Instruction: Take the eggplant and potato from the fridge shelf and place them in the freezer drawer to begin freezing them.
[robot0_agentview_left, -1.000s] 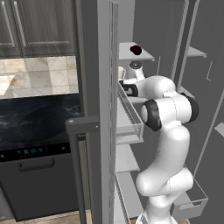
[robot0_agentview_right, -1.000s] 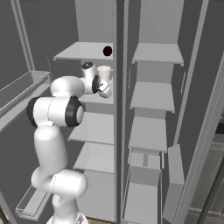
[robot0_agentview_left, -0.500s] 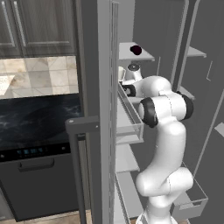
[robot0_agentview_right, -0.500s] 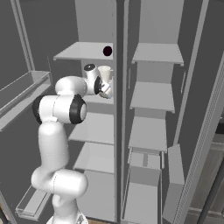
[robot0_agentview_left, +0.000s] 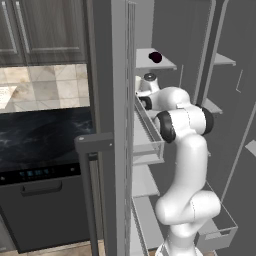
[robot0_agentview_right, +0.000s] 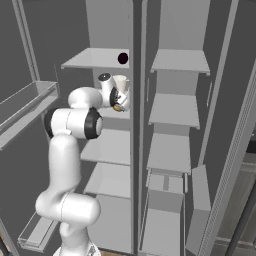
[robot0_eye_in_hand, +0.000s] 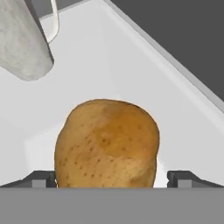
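Where fingers (robot0_eye_in_hand: 112, 179) gape, empty: speckled, lumpy tan potato (robot0_eye_in_hand: 107, 144) between them.

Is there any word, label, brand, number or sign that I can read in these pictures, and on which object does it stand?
No text can be read as words.
Control panel of the dark appliance, left base view: small light marks, too small and blurred to read.
Potato, eggplant, white cup, fridge shelf: no label or print visible.
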